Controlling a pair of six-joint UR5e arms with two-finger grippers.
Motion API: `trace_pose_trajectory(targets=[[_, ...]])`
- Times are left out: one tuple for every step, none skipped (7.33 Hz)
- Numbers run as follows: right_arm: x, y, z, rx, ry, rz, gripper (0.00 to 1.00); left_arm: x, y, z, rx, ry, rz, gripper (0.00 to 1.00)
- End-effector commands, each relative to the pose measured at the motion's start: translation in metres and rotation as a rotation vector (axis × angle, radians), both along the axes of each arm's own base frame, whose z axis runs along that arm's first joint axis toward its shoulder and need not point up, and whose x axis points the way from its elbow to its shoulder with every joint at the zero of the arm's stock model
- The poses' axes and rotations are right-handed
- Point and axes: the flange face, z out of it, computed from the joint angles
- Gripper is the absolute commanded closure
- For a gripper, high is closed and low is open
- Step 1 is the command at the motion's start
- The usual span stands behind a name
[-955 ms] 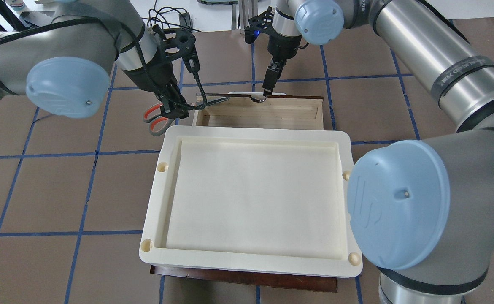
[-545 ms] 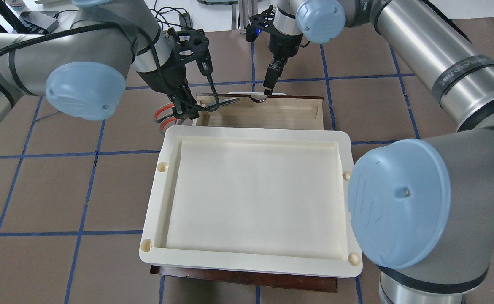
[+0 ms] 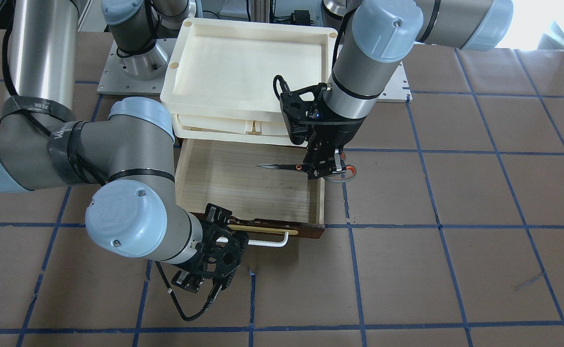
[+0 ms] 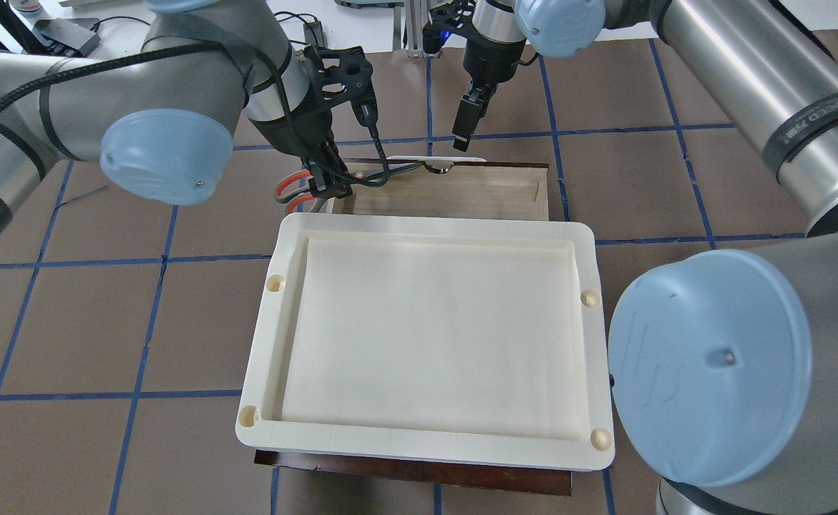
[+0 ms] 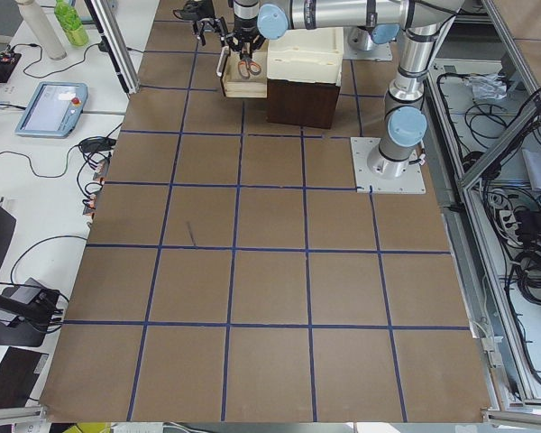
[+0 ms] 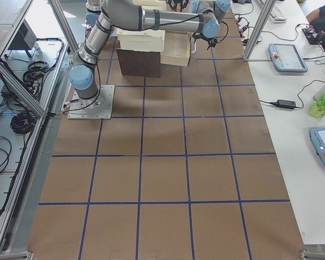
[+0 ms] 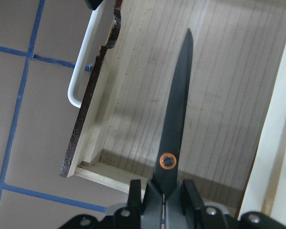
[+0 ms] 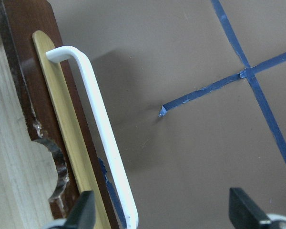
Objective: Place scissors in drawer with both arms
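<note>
Scissors (image 3: 282, 166): moved over drawer (image 3: 243, 193).
L gripper (image 3: 323, 169): clamped on them.
R gripper (image 4: 461, 139): lifted off handle (image 8: 102, 138); wrist cam shows jaws apart.

- drawer (image 7: 219, 95) interior is showing pale bare wood, grain visible, matt (a few dark specks)
- its front is looking like dark brown lacquered wood, slightly glossy
- front plate (image 8: 62, 109) is reading as yellowish-tan wood with a dull sheen
- bar handle (image 8: 102, 129) is looking smooth and white, plastic or coated, cannot tell
- scissors (image 7: 178, 105) blades are showing dark matt metal
- tray (image 4: 433, 223) is looking like smooth matt cream plastic
- right arm (image 4: 733, 71) tube is shining as brushed silver metal
- joint cap (image 4: 705, 365) is looking like satin blue plastic
- table (image 4: 104, 322) is wearing a matt brown covering
</note>
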Motion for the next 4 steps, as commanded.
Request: trace_pose_trajectory(targets=[[-0.052,0.015,0.069,-0.039,0.007,-0.084,0.00,-0.006,-0.008,-0.009,-0.012,0.005,-0.001,0.83],[-0.075,0.039,0.104,-0.031,0.016,-0.159,0.00,-0.020,-0.004,-0.012,-0.018,0.004,-0.024,0.83],[-0.098,0.064,0.127,-0.028,0.019,-0.226,0.00,-0.030,-0.004,-0.017,-0.026,0.005,-0.030,0.82],[-0.120,0.085,0.142,-0.026,0.023,-0.312,0.00,-0.036,-0.006,-0.025,-0.021,0.008,-0.030,0.82]])
